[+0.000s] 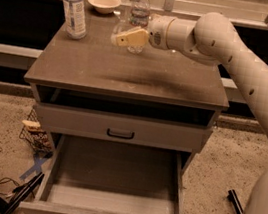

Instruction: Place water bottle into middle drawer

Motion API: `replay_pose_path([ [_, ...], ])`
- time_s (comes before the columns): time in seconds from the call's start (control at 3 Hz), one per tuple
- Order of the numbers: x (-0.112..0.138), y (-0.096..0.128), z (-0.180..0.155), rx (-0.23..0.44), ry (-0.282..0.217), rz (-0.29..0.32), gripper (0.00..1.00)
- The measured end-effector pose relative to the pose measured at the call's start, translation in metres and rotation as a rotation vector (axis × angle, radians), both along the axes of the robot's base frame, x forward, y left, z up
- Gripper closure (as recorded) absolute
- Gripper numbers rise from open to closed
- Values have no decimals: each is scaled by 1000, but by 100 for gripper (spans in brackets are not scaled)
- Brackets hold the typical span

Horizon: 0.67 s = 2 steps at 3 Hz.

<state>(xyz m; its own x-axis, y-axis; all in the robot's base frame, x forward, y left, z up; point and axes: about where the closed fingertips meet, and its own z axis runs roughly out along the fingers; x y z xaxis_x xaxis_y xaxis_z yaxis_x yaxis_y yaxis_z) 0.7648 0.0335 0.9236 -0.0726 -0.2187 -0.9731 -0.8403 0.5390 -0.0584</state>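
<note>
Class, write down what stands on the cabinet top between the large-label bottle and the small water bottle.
Camera view: a bowl, set slightly back. The gripper is in front of the water bottle.

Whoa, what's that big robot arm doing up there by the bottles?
The robot's arm reaches across the cabinet top, and its gripper is right at the small water bottle near the back. I can't tell if it has hold of it yet. Down below, the middle drawer is pulled open, ready for the bottle. A bigger labelled bottle and a bowl stand nearby.
</note>
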Motion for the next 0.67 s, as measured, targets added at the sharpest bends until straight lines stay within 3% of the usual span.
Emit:
replay_pose_path([
  [0.33, 42, 6, -8, 66, -16, -10, 0],
  [0.67, 42, 8, -8, 68, -17, -8, 2],
])
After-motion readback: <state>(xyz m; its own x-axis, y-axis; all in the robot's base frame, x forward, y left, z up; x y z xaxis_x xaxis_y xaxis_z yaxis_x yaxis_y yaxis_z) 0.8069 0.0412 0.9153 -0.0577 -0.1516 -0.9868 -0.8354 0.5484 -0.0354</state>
